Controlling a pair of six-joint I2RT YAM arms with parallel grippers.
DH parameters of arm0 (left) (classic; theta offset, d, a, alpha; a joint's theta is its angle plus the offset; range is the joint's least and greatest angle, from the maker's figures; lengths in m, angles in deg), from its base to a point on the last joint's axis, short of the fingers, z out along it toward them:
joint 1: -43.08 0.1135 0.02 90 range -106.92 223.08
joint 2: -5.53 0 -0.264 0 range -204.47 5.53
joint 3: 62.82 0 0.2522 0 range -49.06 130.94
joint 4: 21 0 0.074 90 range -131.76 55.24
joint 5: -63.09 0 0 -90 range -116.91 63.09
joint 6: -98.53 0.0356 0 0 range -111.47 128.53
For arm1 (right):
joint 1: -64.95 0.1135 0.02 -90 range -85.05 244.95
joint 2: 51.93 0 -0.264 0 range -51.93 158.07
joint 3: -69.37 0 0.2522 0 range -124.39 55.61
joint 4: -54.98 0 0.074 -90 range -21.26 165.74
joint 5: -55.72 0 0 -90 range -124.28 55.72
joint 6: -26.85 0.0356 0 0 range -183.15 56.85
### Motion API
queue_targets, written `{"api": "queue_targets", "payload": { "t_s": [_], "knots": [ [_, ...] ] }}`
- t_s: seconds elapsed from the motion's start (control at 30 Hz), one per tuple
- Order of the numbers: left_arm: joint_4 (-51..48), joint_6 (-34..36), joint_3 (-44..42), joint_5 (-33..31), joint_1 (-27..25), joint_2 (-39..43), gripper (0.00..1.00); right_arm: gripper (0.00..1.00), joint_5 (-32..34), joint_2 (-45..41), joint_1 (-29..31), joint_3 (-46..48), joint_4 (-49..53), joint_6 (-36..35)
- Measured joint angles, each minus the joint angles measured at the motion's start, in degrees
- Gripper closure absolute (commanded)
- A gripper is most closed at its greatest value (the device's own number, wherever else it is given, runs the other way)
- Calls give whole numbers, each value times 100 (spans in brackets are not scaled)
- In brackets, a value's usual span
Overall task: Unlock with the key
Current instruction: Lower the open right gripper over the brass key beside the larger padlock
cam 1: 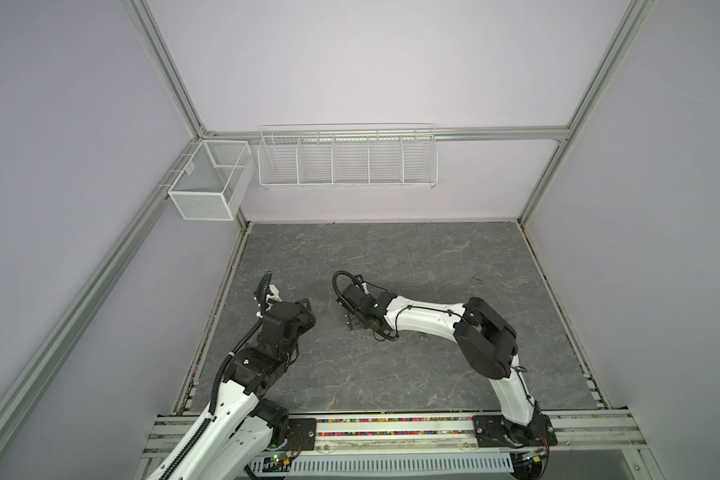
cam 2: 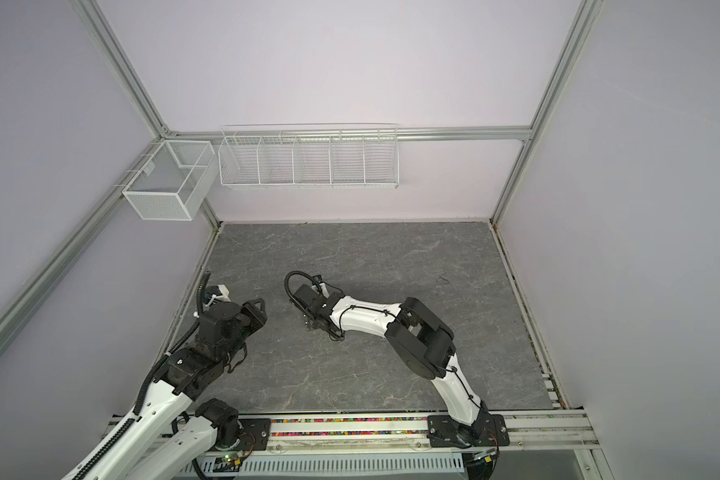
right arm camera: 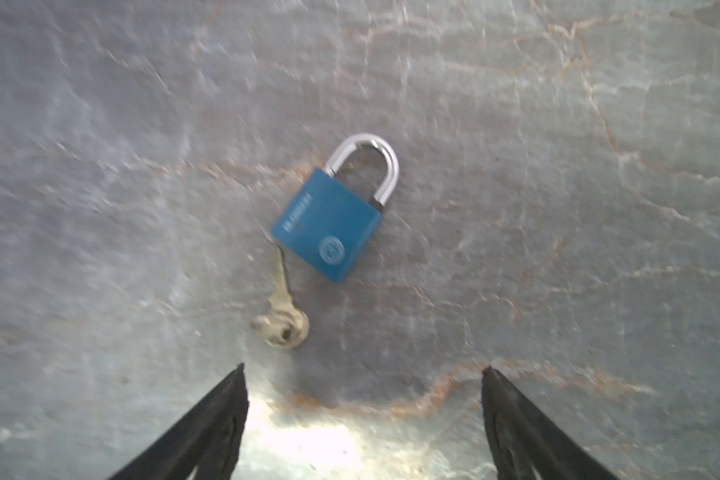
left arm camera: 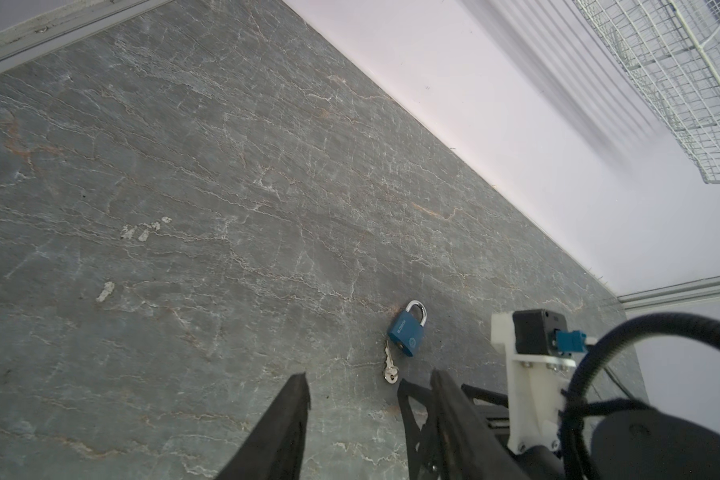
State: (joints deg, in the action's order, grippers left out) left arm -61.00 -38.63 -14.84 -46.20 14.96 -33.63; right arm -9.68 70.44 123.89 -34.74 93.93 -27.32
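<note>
Right wrist view puts my right claw [right arm camera: 363, 368] spread wide and holding nothing, fingertips hovering over the grey marbled stone desk [right arm camera: 100, 166]. Just beyond them the small brass-coloured metal key [right arm camera: 283, 309] lies flat. Its blade runs up to the bottom edge of the blue square padlock with a silver steel shackle [right arm camera: 329, 228]; whether the tip sits in the keyhole I cannot tell. Only bare desk separates my fingertips from the key's head. My left claw [left arm camera: 368, 374] stands about half open, empty, pointing at the same pair from nearby. Farther out, a white wire basket with compartments [cam 1: 346, 162] and a white mesh box [cam 1: 208, 183] hang above the desk's far edge.
</note>
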Motion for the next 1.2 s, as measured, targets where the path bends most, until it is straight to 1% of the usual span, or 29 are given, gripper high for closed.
{"api": "queue_targets", "payload": {
  "t_s": [0.23,0.47,0.67,0.8,0.93,1.2],
  "knots": [
    [-2,201,2,9,0,-66,51,11,111,448,-2,-514,9,44],
    [48,219,0,52,0,-195,51,11,334,763,-2,-651,94,101],
    [142,216,0,133,0,-295,51,11,518,813,-2,-708,120,151],
    [260,192,-7,219,0,-328,51,11,579,590,-7,-267,-142,216],
    [337,173,-15,313,0,-372,51,11,610,302,-37,155,-157,256],
    [391,166,-68,413,0,-520,51,11,485,-289,-267,1012,-271,317]
  ]
}}
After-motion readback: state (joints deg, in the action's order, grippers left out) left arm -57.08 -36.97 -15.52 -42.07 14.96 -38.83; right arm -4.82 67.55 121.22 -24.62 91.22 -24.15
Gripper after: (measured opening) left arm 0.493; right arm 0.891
